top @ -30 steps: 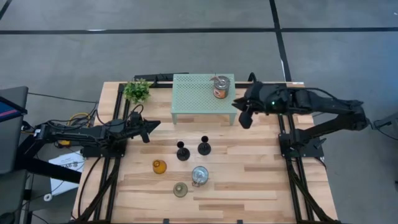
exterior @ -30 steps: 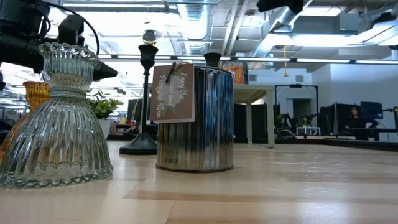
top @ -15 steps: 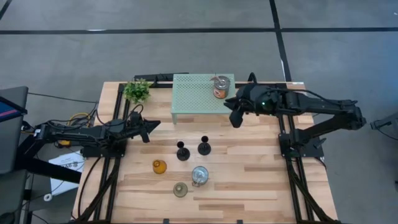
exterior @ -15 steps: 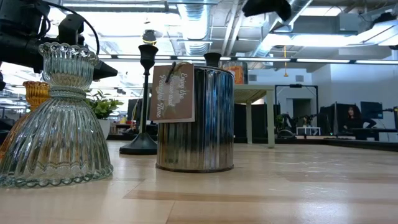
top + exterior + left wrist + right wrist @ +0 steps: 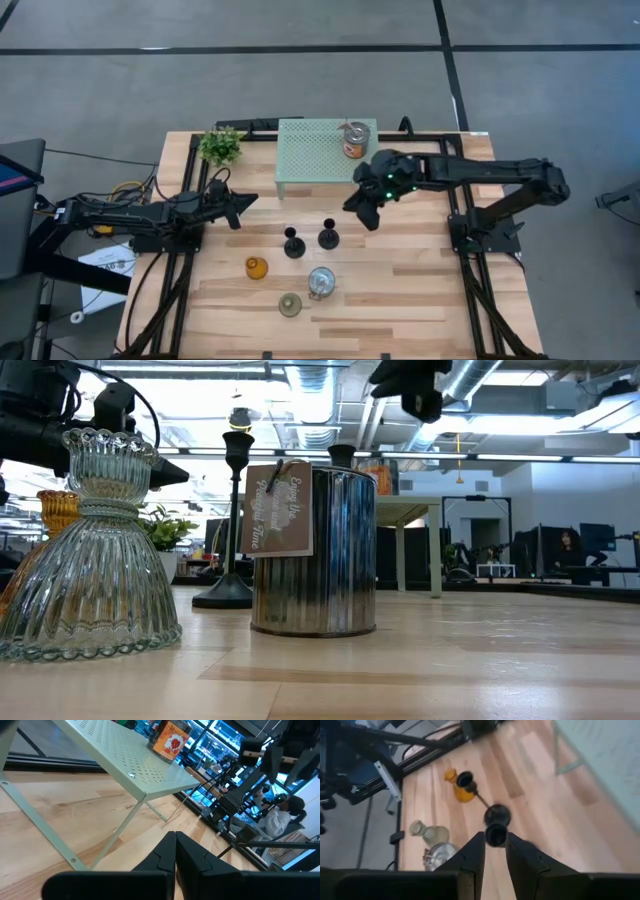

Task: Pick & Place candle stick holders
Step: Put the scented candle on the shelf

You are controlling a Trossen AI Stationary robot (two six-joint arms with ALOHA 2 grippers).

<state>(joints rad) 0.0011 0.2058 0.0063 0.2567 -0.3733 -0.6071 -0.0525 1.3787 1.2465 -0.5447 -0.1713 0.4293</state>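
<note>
We hover our right end effector, fingers slightly parted and empty, just beside the black stemmed candle holder.

A wooden plank table is set on a grey floor marked with dark lines crossing it. Along the table's two sides, black metal frame rails are seen. At the table's far edge a pale green perforated shelf is placed, with a small potted plant just beside it. Beside the table, a paper sheet and cables are laid on the floor. Beyond the table, an open office is shown: exposed ceiling ducts, bright strip lights, desks with monitors, and a seated person.
</note>
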